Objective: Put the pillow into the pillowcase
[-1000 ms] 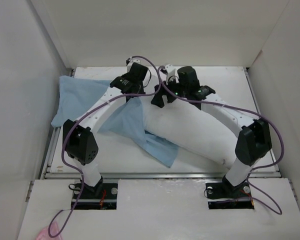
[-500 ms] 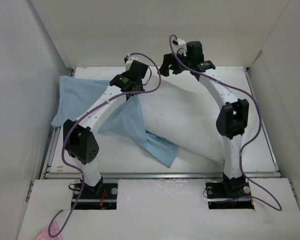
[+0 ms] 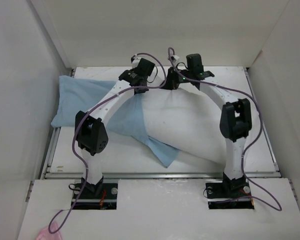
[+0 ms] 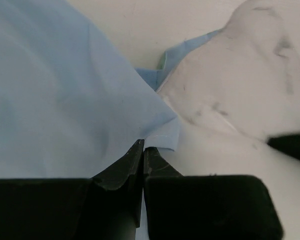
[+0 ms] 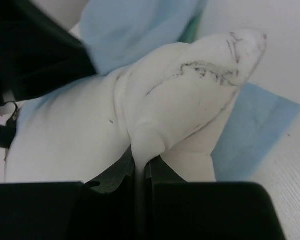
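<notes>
The pillow (image 3: 190, 125) lies plump and white across the middle and right of the table. The light blue pillowcase (image 3: 80, 97) spreads to its left, with one flap tucked under the pillow's near edge. At the pillow's far left corner, my left gripper (image 3: 139, 90) is shut on the pillowcase (image 4: 65, 100), pinching its hem in the left wrist view (image 4: 143, 147). Beside it, my right gripper (image 3: 173, 85) is shut on a fold of the pillow (image 5: 180, 100), the white cloth squeezed between the jaws (image 5: 142, 161). Blue cloth (image 5: 135, 25) shows behind the pillow.
White walls close in the table (image 3: 115, 155) on the left, back and right. Purple cables (image 3: 160, 70) loop between the two wrists. Both arm bases sit at the near edge, and a pink scrap (image 3: 42, 233) lies at the bottom left.
My right arm lifted off the pillow, swung toward the back, then came down at the pillow's far edge and closed on it. My left arm shifted slightly right, still holding the pillowcase.
</notes>
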Robot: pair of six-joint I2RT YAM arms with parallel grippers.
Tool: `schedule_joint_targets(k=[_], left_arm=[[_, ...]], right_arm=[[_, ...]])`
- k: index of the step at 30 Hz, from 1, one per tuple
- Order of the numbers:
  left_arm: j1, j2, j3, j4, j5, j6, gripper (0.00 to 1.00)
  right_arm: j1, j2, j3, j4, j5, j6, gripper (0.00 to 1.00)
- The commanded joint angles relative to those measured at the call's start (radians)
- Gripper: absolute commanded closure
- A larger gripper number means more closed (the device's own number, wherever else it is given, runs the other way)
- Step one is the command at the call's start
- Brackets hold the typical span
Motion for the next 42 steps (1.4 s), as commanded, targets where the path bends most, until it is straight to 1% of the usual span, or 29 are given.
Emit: schedule_joint_targets(k=[1, 2, 3, 5, 7, 8, 9, 11, 14, 16, 19, 20, 24, 26, 27, 29, 30, 31, 32, 33, 34, 35, 36, 37, 38, 39, 40, 41, 42], left_arm=[[0.017, 0.002, 0.101, -0.038, -0.05, -0.006, 1.0], [0.018, 0.002, 0.134, -0.038, -0.05, -0.006, 1.0], [0.018, 0.002, 0.148, -0.038, -0.06, -0.006, 1.0], [0.018, 0.002, 0.176, -0.038, -0.06, -0.006, 1.0], [0.018, 0.002, 0.225, -0.038, -0.072, -0.006, 1.0], [0.018, 0.014, 0.243, -0.05, -0.081, -0.006, 1.0], [0.018, 0.025, 0.263, -0.059, -0.09, -0.006, 1.0], [0.018, 0.049, 0.317, -0.059, -0.106, -0.006, 1.0], [0.018, 0.086, 0.423, -0.09, -0.129, -0.006, 1.0], [0.018, 0.095, 0.454, -0.09, -0.129, -0.006, 1.0], [0.018, 0.073, 0.431, -0.006, -0.051, 0.032, 1.0], [0.008, 0.063, 0.402, 0.017, 0.001, 0.061, 1.0], [-0.022, 0.045, 0.402, 0.031, 0.051, 0.103, 1.0], [-0.035, 0.013, 0.366, 0.092, 0.084, 0.118, 1.0], [-0.035, 0.013, 0.366, 0.101, 0.072, 0.118, 1.0], [-0.047, 0.013, 0.392, 0.102, 0.1, 0.129, 1.0], [-0.047, 0.013, 0.403, 0.111, 0.12, 0.14, 1.0], [-0.057, 0.002, 0.403, 0.111, 0.162, 0.155, 1.0], [-0.076, -0.012, 0.403, 0.12, 0.183, 0.172, 1.0], [-0.087, -0.023, 0.38, 0.141, 0.207, 0.193, 1.0], [-0.102, -0.039, 0.329, 0.154, 0.227, 0.209, 1.0], [-0.116, -0.056, 0.296, 0.163, 0.227, 0.218, 1.0], [-0.14, -0.097, 0.259, 0.193, 0.249, 0.232, 1.0], [-0.14, -0.118, 0.191, 0.21, 0.262, 0.232, 1.0], [-0.14, -0.134, 0.169, 0.21, 0.329, 0.232, 1.0], [-0.14, -0.163, 0.15, 0.211, 0.36, 0.232, 1.0], [-0.151, -0.179, 0.132, 0.211, 0.374, 0.232, 1.0], [-0.151, -0.196, 0.088, 0.211, 0.375, 0.218, 1.0], [-0.163, -0.232, 0.058, 0.211, 0.384, 0.218, 1.0]], right_arm=[[0.028, -0.266, -0.147, 0.24, -0.238, -0.036, 1.0], [0.042, -0.306, -0.248, 0.294, -0.247, -0.036, 1.0], [0.052, -0.364, -0.29, 0.308, -0.248, -0.036, 1.0], [0.088, -0.391, -0.365, 0.325, -0.248, -0.036, 1.0], [0.112, -0.402, -0.391, 0.336, -0.248, -0.055, 1.0], [0.131, -0.402, -0.404, 0.336, -0.199, -0.055, 1.0], [0.141, -0.402, -0.436, 0.336, -0.186, -0.055, 1.0], [0.17, -0.402, -0.456, 0.319, -0.197, -0.133, 1.0], [0.233, -0.391, -0.486, 0.236, -0.22, -0.266, 1.0], [0.259, -0.391, -0.52, 0.236, -0.2, -0.288, 1.0], [0.286, -0.362, -0.52, 0.259, -0.2, -0.299, 1.0], [0.286, -0.353, -0.52, 0.282, -0.215, -0.299, 1.0], [0.299, -0.297, -0.505, 0.348, -0.246, -0.291, 1.0], [0.309, -0.277, -0.494, 0.385, -0.302, -0.277, 1.0], [0.319, -0.259, -0.494, 0.405, -0.303, -0.277, 1.0], [0.329, -0.247, -0.494, 0.428, -0.284, -0.243, 1.0], [0.329, -0.233, -0.494, 0.493, -0.284, -0.222, 1.0], [0.329, -0.224, -0.494, 0.547, -0.26, -0.129, 1.0], [0.329, -0.214, -0.494, 0.579, -0.26, -0.113, 1.0], [0.329, -0.205, -0.47, 0.593, -0.232, -0.101, 1.0], [0.329, -0.19, -0.47, 0.674, -0.196, -0.054, 1.0], [0.329, -0.19, -0.458, 0.719, -0.174, 0.03, 1.0], [0.329, -0.175, -0.448, 0.75, -0.13, 0.06, 1.0], [0.318, -0.158, -0.43, 0.818, -0.081, 0.109, 1.0], [0.309, -0.145, -0.415, 0.84, -0.033, 0.199, 1.0], [0.28, -0.133, -0.401, 0.871, 0.075, 0.267, 1.0], [0.258, -0.116, -0.392, 0.923, 0.119, 0.359, 1.0], [0.232, -0.062, -0.373, 1.054, 0.139, 0.449, 1.0], [0.203, -0.026, -0.364, 1.149, 0.139, 0.646, 1.0]])
